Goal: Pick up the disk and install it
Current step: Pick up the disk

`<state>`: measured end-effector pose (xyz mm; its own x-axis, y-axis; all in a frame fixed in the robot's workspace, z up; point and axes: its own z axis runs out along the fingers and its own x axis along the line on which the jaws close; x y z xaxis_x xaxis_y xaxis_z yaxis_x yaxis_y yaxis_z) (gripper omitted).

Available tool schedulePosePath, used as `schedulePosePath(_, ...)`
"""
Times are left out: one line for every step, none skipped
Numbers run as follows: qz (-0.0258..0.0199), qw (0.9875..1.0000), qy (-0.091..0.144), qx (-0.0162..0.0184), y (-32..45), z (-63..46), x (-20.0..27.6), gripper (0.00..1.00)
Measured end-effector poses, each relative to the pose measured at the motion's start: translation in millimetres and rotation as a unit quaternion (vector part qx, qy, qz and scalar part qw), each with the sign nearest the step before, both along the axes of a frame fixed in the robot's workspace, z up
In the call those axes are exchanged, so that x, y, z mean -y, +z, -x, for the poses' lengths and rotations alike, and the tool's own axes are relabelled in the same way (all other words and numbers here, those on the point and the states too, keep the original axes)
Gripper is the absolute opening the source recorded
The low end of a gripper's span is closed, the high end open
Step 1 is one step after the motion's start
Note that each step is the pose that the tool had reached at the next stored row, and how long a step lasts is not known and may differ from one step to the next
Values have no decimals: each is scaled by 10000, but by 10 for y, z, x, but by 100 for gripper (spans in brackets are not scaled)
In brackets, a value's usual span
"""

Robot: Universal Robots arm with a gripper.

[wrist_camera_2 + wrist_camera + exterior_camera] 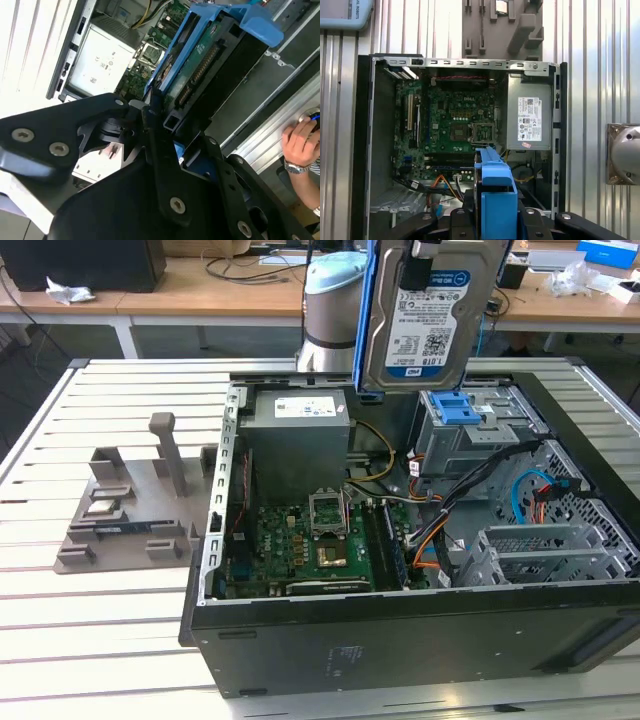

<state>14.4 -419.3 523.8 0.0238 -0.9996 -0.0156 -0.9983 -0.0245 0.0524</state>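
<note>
Pincer (172, 125) is pinching the disk (200, 65) at one end, its black fingers (150, 112) pressing against the disk's flat faces. We are seeing this in the second wrist view.

In the exterior view the disk (425, 320) is hanging upright in the air, label face turned toward the camera. It is sitting well above the open computer case (400, 630) and touching nothing below. It is hovering over the far side of the case, between the grey power supply (300, 440) and the drive cage with its blue caddy (458, 408).

In the first wrist view we are looking straight down past the blue rail of the disk (495, 195) into the case. The motherboard (450, 120) and the power supply (529, 120) are lying side by side there.

The case is lying on its side on the white slatted tabletop (100, 640), open face up. A grey moulded fixture (130, 510) is resting on the tabletop toward the exterior view's left, apart from the case.

The arm's silver column (330, 310) is standing behind the case.

In the second wrist view a person's hand (300, 140) with a wristwatch (296, 169) is showing at the edge, beyond the case wall.
</note>
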Motion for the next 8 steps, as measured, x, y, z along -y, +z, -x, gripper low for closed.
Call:
schedulePosePath(-1, 10000, 0, 0, -1, 0, 31, 36)
schedulePosePath(0, 10000, 0, 0, -1, 0, 51, 36)
schedulePosePath(-1, 10000, 0, 0, -1, 0, 67, 36)
schedulePosePath(-1, 10000, 0, 0, -2, 0, 86, 36)
schedulePosePath(-1, 10000, 0, 0, -1, 0, 102, 36)
schedulePosePath(0, 10000, 0, 0, -1, 0, 119, 36)
schedulePosePath(-1, 10000, 0, 0, -2, 0, 135, 36)
schedulePosePath(-1, 10000, 0, 0, -1, 0, 156, 36)
